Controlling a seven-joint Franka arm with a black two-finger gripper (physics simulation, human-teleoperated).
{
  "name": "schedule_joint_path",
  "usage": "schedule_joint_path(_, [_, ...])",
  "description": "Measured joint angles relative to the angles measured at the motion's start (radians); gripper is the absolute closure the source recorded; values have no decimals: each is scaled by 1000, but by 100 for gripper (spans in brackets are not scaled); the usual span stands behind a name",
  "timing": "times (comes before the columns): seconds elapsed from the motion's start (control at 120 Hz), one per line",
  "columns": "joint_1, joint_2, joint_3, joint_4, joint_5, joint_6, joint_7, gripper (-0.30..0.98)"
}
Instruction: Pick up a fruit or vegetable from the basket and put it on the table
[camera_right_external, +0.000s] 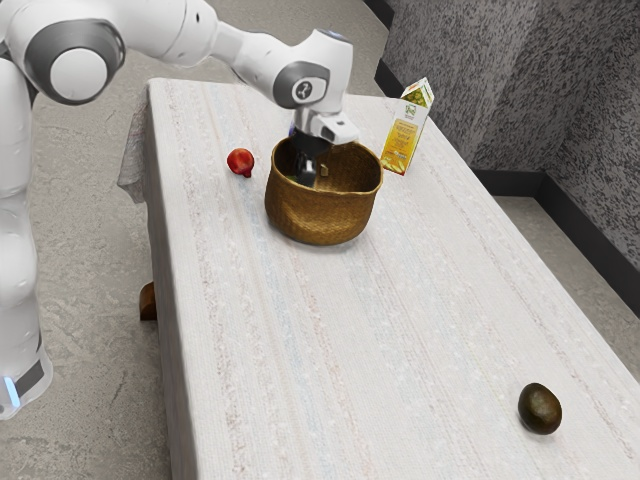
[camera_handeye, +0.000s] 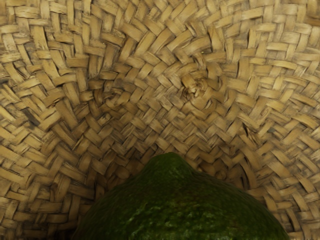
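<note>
Exterior view first: your arm (camera_right_external: 165, 30) reaches over the table and your gripper (camera_right_external: 307, 167) dips down inside the woven basket (camera_right_external: 320, 215), near the side of it facing the exterior view's left. Honestly, you can't tell from here if the jaws are open, closed or gripping anything, since the basket wall hides the business end. Out on the pale tablecloth (camera_right_external: 320, 350) you've got a red fruit (camera_right_external: 240, 161) just beside the basket, toward the exterior view's left. On the basket's other side there's a juice carton (camera_right_external: 403, 138) standing upright, close by but not touching. Then a dark, avocado-looking thing (camera_right_external: 540, 408) sits well apart from all that, down by the exterior view's lower right corner.

Wrist view next: you're looking into the basket, woven strips all around. Your green fruit (camera_handeye: 180, 210), bumpy skin and a blunt nub at one end, is inside it, right at or just under the gripper. Whether it's touching the basket's bottom, you can't really tell.
</note>
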Motion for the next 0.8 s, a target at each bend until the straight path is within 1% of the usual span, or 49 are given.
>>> schedule_joint_path(0.083, [8, -3, 7, 18, 20, 0, -3, 45])
schedule_joint_path(0.1, [10, -3, 7, 23, 24, 1, -3, 54])
schedule_joint_path(0.117, [12, -2, 6, 29, 29, 1, -5, 59])
schedule_joint_path(0.15, [13, -1, 5, 52, 40, 0, -7, 63])
schedule_joint_path(0.208, [16, 1, 2, 92, 60, -4, -12, 64])
schedule_joint_path(0.333, [19, 0, -15, 164, 96, -27, -24, 63])
schedule_joint_path(0.425, [15, -7, -37, 254, 116, -63, -31, 64])
schedule_joint_path(0.5, [3, -8, -47, 353, 139, -108, -34, 60])
schedule_joint_path(0.533, [13, -9, -67, 397, 148, -131, -34, 59])
schedule_joint_path(0.625, [76, -24, -180, 523, 182, -204, -34, 53])
schedule_joint_path(0.7, [114, -26, -289, 623, 214, -264, -37, 46])
schedule_joint_path(0.75, [81, -9, -322, 673, 226, -297, -39, 42])
schedule_joint_path(0.8, [-7, 44, -333, 751, 231, -329, -41, 38])
